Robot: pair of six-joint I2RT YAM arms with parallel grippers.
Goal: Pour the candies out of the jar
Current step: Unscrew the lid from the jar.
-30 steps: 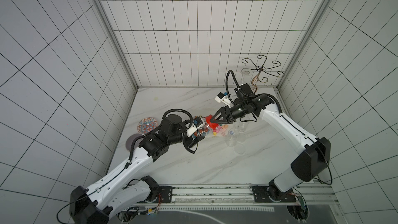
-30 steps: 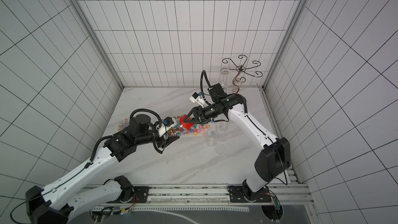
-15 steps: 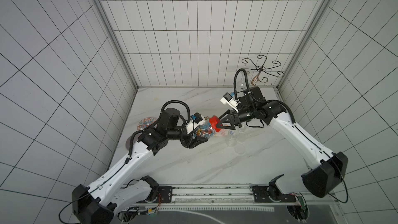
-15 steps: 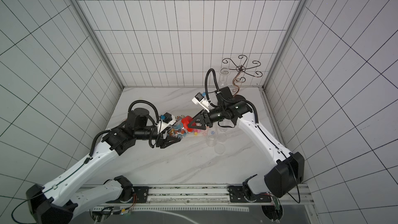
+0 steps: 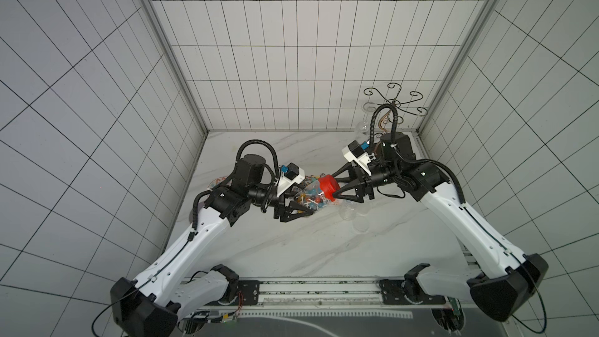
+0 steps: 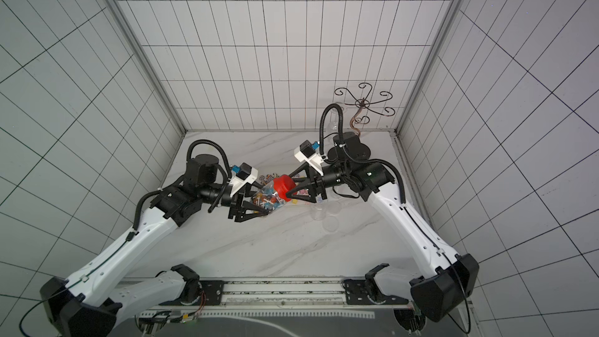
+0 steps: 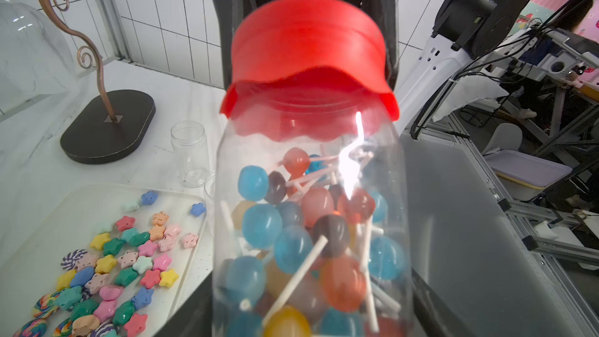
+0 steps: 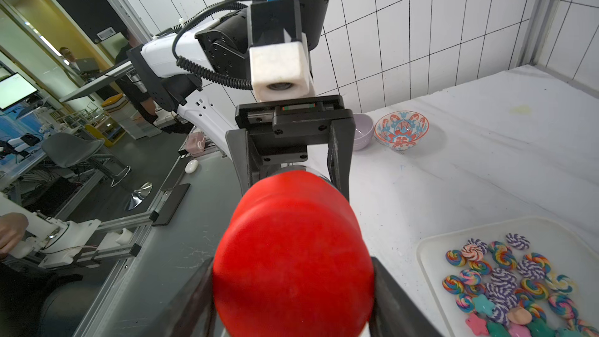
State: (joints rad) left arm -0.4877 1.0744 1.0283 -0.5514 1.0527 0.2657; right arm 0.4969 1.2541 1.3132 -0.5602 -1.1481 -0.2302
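The clear plastic jar (image 5: 308,198) of round coloured lollipops (image 7: 291,241) has been raised off the white marbled surface (image 5: 291,248), left hand (image 5: 306,201) clamped on its body, right hand (image 5: 334,186) clamped on the red plastic lid (image 5: 327,185), still fitted: unscrew before pouring.

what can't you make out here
- jar bottom: cut off by the left wrist view's edge, hidden by the left gripper in both top views
- tray: cut off in both wrist views, mostly behind the jar in both top views
- lid: blurred in the right wrist view; loosened or not, unclear
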